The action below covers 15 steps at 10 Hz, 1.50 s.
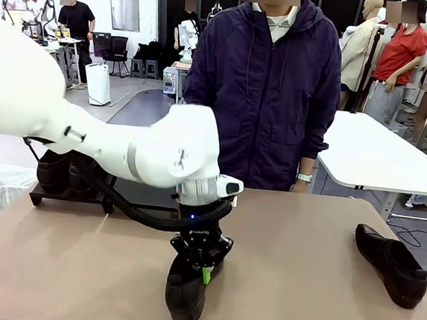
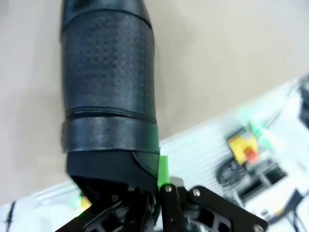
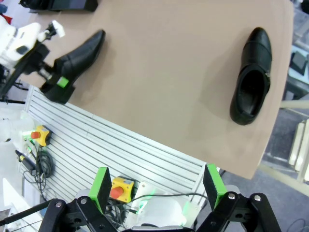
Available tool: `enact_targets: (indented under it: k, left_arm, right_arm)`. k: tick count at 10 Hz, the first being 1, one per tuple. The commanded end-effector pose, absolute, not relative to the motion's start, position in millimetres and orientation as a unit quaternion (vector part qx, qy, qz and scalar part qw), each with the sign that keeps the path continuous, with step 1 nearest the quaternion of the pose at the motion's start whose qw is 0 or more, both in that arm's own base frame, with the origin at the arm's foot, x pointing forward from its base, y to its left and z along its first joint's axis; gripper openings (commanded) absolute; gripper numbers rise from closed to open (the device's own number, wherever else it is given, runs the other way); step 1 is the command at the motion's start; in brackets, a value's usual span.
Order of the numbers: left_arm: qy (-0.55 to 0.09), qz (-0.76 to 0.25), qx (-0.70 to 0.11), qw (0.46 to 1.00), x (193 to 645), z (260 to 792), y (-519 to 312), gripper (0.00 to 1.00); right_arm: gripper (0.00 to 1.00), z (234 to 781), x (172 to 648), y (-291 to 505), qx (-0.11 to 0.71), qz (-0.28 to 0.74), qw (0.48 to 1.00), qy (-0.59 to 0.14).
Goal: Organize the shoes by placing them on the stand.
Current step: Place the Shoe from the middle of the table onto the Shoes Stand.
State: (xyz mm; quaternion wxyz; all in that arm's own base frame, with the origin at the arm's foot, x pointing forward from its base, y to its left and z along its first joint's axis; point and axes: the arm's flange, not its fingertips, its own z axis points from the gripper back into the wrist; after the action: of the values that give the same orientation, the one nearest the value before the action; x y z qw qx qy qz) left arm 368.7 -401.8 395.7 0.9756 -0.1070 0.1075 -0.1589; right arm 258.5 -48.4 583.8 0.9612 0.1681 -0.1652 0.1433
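left hand (image 1: 202, 270): clamped on heel collar of shoe (image 1: 185, 296), toe pointing away, a grip suited to lifting | stand (image 1: 55, 197): well apart, beyond it | right hand (image 3: 159, 186): open, second shoe (image 3: 251, 77) ahead on bench (image 1: 298, 302)

Front looks across table (image 1: 307, 288); wrists look down.
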Motion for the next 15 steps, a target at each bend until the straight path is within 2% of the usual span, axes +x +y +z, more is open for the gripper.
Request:
enact_targets:
  k: [1, 4, 6, 7, 8, 14, 15]
  left_arm:
    - [0.153, -0.198, -0.129, 0.959, 344, 450, -379, 0.00]
    - [0.026, -0.096, -0.092, 0.991, 308, 498, -349, 0.00]
    - [-0.088, 0.007, -0.033, 0.996, 293, 508, -312, 0.00]
    - [-0.123, 0.056, -0.021, 0.991, 292, 507, -293, 0.00]
    - [-0.025, -0.061, -0.090, 0.994, 308, 518, -329, 0.00]
    - [-0.027, -0.058, -0.086, 0.994, 305, 508, -335, 0.00]
    - [-0.010, -0.083, -0.072, 0.994, 324, 509, -331, 0.00]
  right_arm:
    - [1.00, 585, 258, -49, 0.175, 0.146, 0.960, -0.166]
    - [1.00, 585, 258, -49, 0.175, 0.146, 0.960, -0.166]
    - [1.00, 585, 258, -49, 0.175, 0.146, 0.960, -0.166]
    - [1.00, 585, 258, -49, 0.175, 0.146, 0.960, -0.166]
    - [1.00, 585, 258, -49, 0.175, 0.146, 0.960, -0.166]
    - [1.00, 585, 258, -49, 0.175, 0.146, 0.960, -0.166]
    - [1.00, 585, 258, -49, 0.175, 0.146, 0.960, -0.166]
